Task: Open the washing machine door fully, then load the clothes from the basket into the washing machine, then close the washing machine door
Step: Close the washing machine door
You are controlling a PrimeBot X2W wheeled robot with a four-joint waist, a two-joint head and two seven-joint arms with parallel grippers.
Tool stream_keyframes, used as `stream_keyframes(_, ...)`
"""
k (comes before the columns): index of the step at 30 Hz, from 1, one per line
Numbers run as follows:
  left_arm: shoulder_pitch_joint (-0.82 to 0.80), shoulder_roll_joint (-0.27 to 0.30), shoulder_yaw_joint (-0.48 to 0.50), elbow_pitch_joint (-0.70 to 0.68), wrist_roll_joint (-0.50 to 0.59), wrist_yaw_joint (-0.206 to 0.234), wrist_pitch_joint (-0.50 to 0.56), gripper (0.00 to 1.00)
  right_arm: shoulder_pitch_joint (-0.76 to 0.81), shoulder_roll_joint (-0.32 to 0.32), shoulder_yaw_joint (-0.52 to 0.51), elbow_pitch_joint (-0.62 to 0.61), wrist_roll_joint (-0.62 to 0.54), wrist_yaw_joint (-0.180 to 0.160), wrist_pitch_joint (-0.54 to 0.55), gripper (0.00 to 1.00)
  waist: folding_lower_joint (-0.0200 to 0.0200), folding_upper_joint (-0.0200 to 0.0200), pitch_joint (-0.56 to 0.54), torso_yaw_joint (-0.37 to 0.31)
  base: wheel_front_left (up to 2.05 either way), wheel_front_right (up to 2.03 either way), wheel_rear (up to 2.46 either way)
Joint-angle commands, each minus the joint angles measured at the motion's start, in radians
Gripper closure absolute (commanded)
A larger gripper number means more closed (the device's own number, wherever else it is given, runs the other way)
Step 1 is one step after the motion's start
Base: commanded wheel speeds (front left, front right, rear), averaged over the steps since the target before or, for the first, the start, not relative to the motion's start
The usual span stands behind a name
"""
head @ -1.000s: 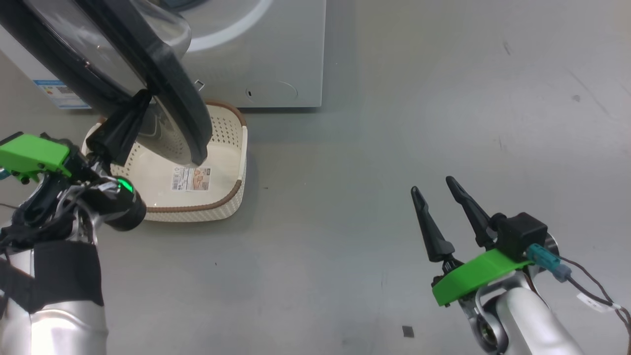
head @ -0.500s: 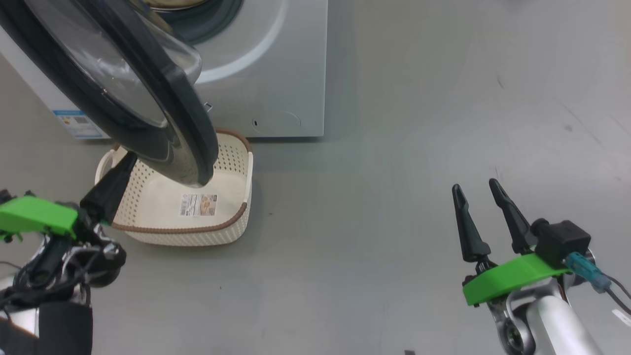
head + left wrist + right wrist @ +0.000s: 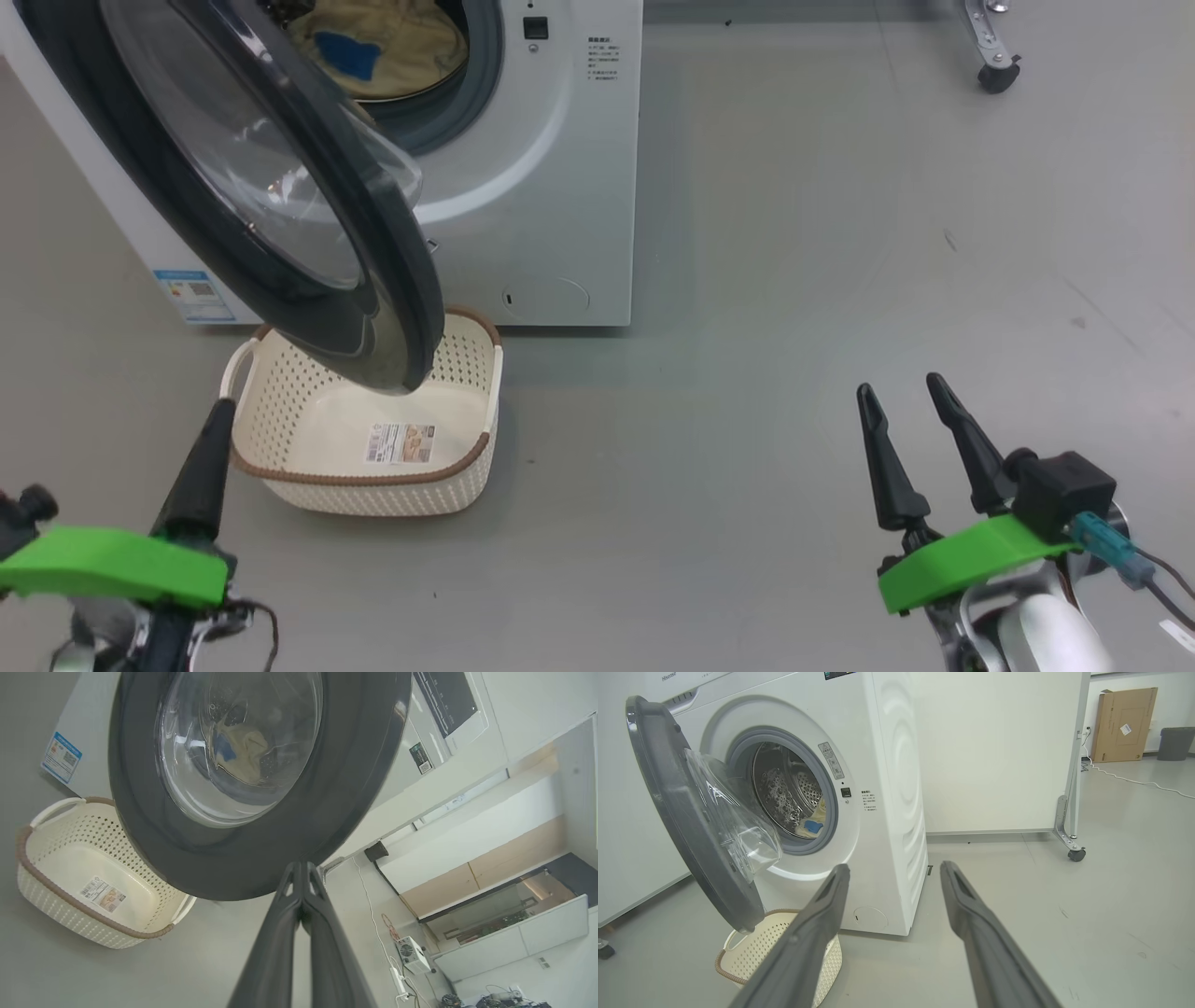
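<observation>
Your left gripper (image 3: 220, 415), pinched shut and empty, points at the door (image 3: 271, 177)'s outer rim, far nearer than your open, empty right gripper (image 3: 898, 385).

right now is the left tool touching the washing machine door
Apart. Head view shows the basket between the left tool and the washing machine door.

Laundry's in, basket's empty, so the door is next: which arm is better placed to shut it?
Probably left. The left gripper, shut, sits on the outer side of the door, pointing at its rim, ready to push. The right gripper hangs open far off to the right.
</observation>
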Motion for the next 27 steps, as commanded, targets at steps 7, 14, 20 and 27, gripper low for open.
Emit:
stream_keyframes(7, 0.048, 0.185, -0.137, 0.017, 0.233, -0.007, -0.335, 1.0, -0.002, 0.001, 0.028, -0.031, 0.0, 0.0, -0.007, 0.0, 0.0001, 0.0, -0.016, 0.014, 0.0, 0.0, 0.0)
stream_keyframes(14, 0.064, 0.195, -0.153, 0.072, 0.463, -0.007, -0.395, 1.0, 0.002, 0.001, 0.036, -0.025, 0.006, 0.0, -0.007, 0.0, 0.0001, 0.0, -0.027, 0.018, 0.0, 0.0, 0.0)
stream_keyframes(20, 0.106, 0.123, -0.088, 0.042, 0.643, -0.007, -0.396, 0.64, 0.003, 0.001, 0.041, -0.02, 0.01, 0.0, -0.007, 0.0, 0.0001, 0.0, -0.032, 0.017, 0.0, 0.0, 0.0)
stream_keyframes(27, 0.145, 0.074, -0.065, 0.021, 0.748, -0.007, -0.396, 0.0, 0.004, 0.001, 0.045, -0.016, 0.014, 0.0, -0.007, 0.0, 0.0001, 0.0, -0.029, 0.017, 0.0, 0.0, 0.0)
